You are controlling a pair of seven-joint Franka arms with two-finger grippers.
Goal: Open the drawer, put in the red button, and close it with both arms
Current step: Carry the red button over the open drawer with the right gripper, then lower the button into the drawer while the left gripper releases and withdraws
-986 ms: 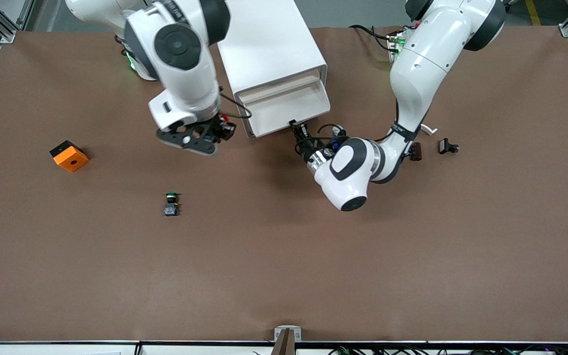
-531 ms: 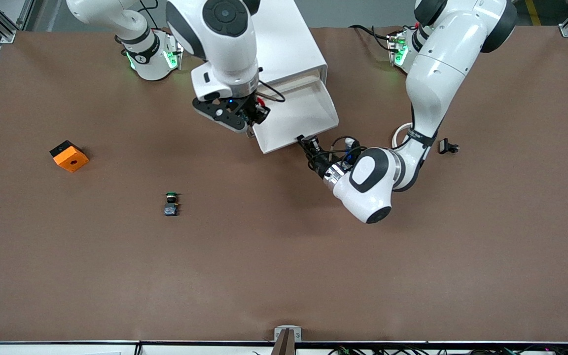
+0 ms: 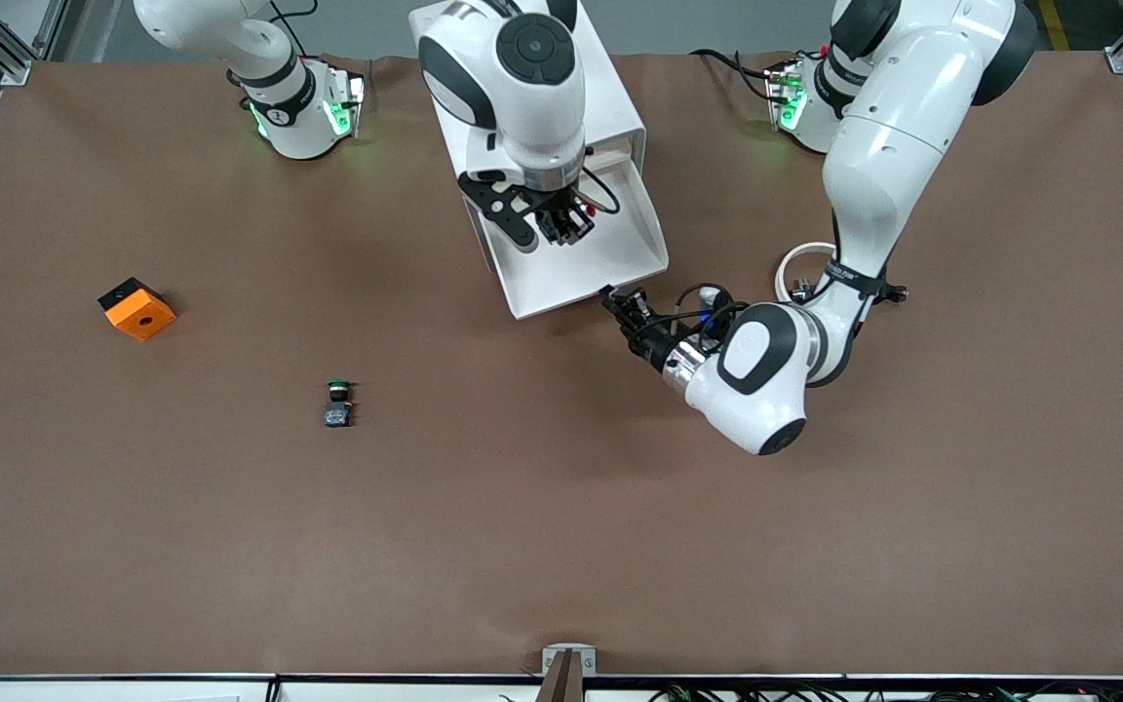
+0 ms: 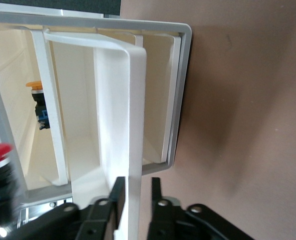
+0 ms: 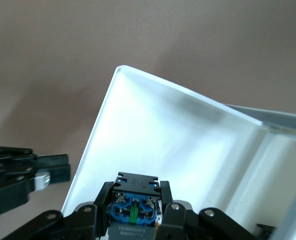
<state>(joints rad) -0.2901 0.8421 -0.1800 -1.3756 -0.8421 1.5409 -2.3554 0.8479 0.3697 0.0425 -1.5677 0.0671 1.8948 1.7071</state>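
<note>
- The right arm (image 3: 513, 88) reaches from its base over the cabinet (image 3: 610, 107), wrist pointing down, so the right gripper (image 3: 561, 222) hangs over the open drawer (image 3: 610, 258).
- Its fingers are closed on the red button (image 5: 134, 212): the right wrist view shows the blue-grey base pinched between them above the white drawer floor. In the front view the red cap is only a speck, so I take it for the same part.
- The left arm (image 3: 873, 146) bends down low to the table toward its own end, forearm lying nearly flat, and the left gripper (image 3: 620, 300) meets the drawer's front edge.
- The left wrist view shows its fingers (image 4: 157, 192) narrowly parted, one on each side of the front panel and letting it go.
- Half a second ago the right gripper was over the drawer's side rim; it has since shifted in over the tray.
- The left arm has drawn back toward the front camera and the drawer with it, so the drawer stands slightly farther out.
- The green switch (image 3: 337, 403) and the orange block (image 3: 136, 308) lie where they were, well apart from the cabinet toward the right arm's end.
</note>
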